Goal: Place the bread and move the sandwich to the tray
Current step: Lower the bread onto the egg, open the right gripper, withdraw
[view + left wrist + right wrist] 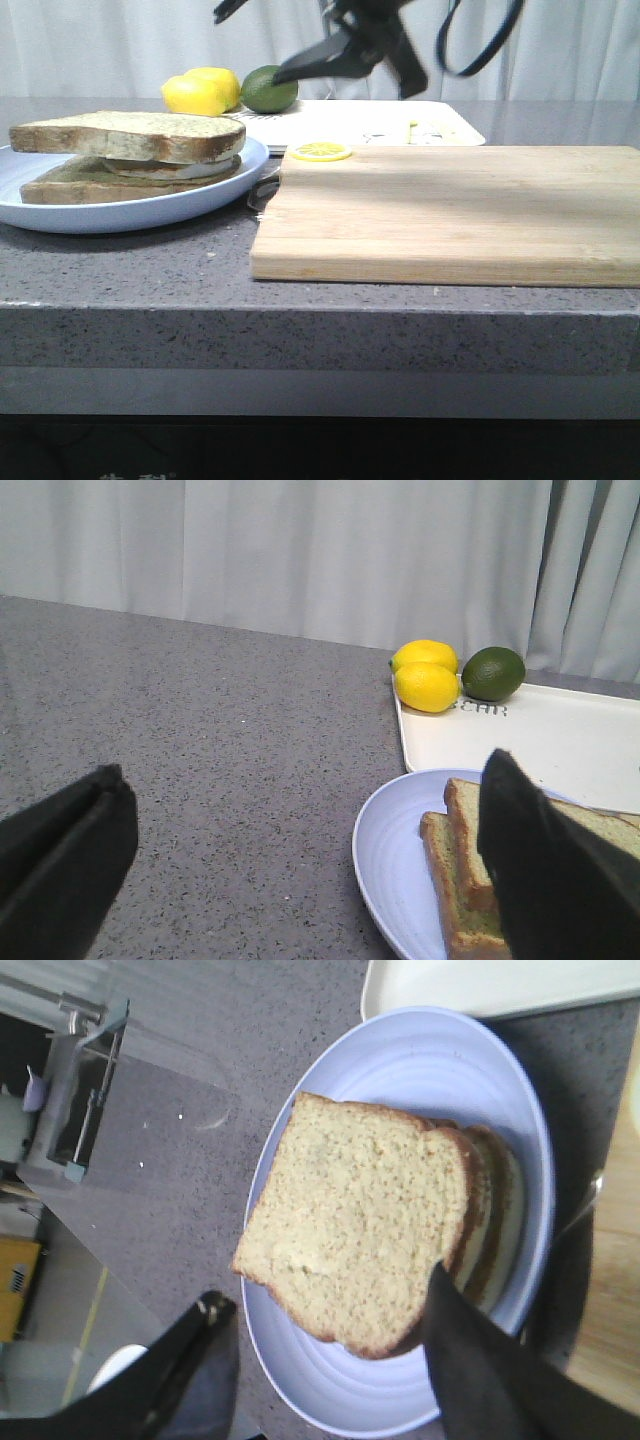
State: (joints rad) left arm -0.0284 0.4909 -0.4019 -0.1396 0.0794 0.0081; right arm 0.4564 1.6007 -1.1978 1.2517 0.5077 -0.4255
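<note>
The sandwich [135,155] lies on the pale blue plate [120,212] at the left: a bottom toast, a fried egg [195,168], and the plain bread slice [130,135] on top, shifted a little to the left. The white tray [380,122] lies behind the plate and the board. My right gripper [345,65] hangs open and empty high above. In its wrist view its jaws [330,1380] stand wide apart over the bread [360,1230]. My left gripper [305,880] is open and empty, high over the counter, left of the plate [390,850]. It is out of the front view.
A pale wooden cutting board [450,215] fills the right of the counter, with a lemon slice [321,151] on its far left corner. Two lemons [203,92] and a lime [268,88] sit at the tray's far left. A metal utensil [262,190] lies between plate and board.
</note>
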